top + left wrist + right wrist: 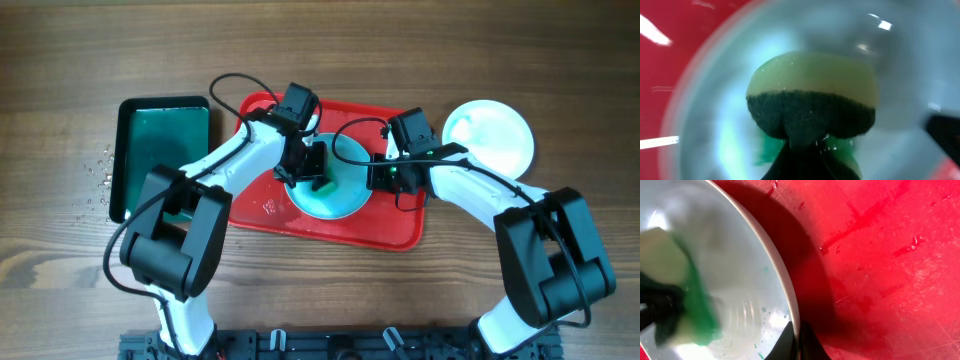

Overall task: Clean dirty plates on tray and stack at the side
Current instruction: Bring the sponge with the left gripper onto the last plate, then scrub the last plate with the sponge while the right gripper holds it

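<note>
1. Plates first: the turquoise plate (335, 200) lies in the red tray (390, 230), about mid-tray, and the white plate (488, 135) rests on the tabletop (80, 60) just beyond the tray's right end, not touching it.
2. Our left hand (314, 166) is clamped on the sponge (810, 95), dark scouring face up on the plate. Our right hand (385, 175) pinches the plate's right rim.
3. We judge the worst risk to be the plate skating. The tray is beaded with water, so a hard scrub could pull the rim out of that thin pinch.
4. Both hands crowd one plate (cables looping above them), so a wide stroke could knock them together.
5. The tray's raised rim must be cleared on the way to the white plate. There is open tabletop to the right, while the dark tray (120, 160) takes up the left.
</note>
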Controlling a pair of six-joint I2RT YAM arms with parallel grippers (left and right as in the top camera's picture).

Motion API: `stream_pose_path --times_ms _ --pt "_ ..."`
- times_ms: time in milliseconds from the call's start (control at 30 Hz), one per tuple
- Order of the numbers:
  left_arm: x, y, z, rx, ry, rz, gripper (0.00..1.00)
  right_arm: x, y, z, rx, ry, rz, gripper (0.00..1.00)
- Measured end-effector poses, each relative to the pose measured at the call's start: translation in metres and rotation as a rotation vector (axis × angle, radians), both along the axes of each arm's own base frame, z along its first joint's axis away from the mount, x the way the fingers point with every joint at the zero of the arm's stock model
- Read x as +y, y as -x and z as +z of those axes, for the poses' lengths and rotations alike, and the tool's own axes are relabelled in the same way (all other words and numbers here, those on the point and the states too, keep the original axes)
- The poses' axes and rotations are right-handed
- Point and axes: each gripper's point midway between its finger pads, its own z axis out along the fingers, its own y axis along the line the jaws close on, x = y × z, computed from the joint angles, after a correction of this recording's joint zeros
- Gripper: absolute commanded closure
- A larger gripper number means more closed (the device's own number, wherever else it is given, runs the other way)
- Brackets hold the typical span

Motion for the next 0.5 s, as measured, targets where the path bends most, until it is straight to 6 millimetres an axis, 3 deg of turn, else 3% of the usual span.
stream_pose_path --times_ms 133,233,367,500 --pt "0.042 -0.013 0.004 -0.076 -0.244 0.041 0.96 0.000 0.000 0.000 0.002 0.005 0.007 0.96" --pt "0.049 -0.015 0.010 -0.099 -0.305 0.039 0.96 0.004 0.004 0.000 0.009 0.002 0.021 0.96" --pt "0.043 -0.020 0.018 -0.124 -0.261 0.046 0.96 0.004 0.005 -0.001 0.014 0.003 0.022 0.96" --pt "0.008 -0.033 0.031 -0.143 -0.019 0.038 0.96 0.003 0.005 0.000 0.016 0.004 0.021 0.96"
